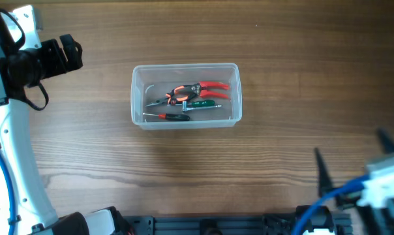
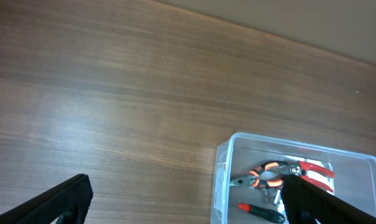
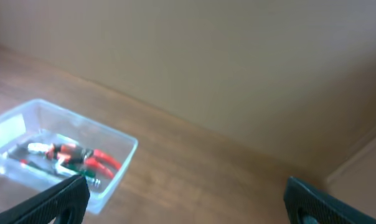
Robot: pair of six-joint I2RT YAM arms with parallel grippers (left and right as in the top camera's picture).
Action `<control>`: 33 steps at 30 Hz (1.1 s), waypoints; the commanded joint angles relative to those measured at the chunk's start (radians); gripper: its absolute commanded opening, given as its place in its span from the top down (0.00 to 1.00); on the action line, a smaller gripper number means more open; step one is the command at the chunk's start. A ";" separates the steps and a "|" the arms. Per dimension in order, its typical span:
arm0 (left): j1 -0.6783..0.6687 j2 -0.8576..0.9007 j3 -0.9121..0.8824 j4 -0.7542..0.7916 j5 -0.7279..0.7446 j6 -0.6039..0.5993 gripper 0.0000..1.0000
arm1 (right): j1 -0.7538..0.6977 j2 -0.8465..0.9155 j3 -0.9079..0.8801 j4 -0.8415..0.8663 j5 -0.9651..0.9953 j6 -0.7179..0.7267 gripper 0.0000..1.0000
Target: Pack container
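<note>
One clear plastic rectangular container (image 1: 137, 98) sits midway on the wooden worktop (image 1: 282, 65), holding five hand tools (image 1: 184, 98) (two pliers (image 1: 210, 87), two screwdrivers (image 1: 200, 103), a silver T-handled tool). Two arms: left gripper (image 2: 185, 183) far left, right gripper (image 3: 185, 183) near right, both splayed wide, empty.

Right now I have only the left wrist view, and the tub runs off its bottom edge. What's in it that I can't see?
Observer: A green screwdriver, lying between the red pliers and the black screwdriver in the tub.
Operator: And where is the right gripper?
Observer: The right gripper is low on the right of the overhead view, well apart from the tub, open.
</note>
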 commanded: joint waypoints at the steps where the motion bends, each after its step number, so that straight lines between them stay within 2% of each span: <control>1: 0.005 0.005 0.005 0.002 0.005 -0.002 0.00 | -0.050 -0.197 -0.338 0.132 -0.113 0.087 0.00; 5: 0.005 0.005 0.005 0.002 0.005 -0.002 0.00 | -0.072 -0.332 -0.593 0.261 -0.209 0.177 0.00; 10: 0.006 0.005 0.005 0.002 0.005 -0.002 0.00 | -0.072 -0.397 -0.775 0.271 -0.224 0.176 0.00; 24: 0.005 0.005 0.005 0.002 0.005 -0.002 0.00 | -0.072 -0.415 -0.977 0.314 -0.222 0.168 0.00; 33: 0.003 0.005 0.005 -0.005 0.005 -0.002 0.00 | -0.072 -0.415 -1.072 0.330 -0.105 0.171 0.00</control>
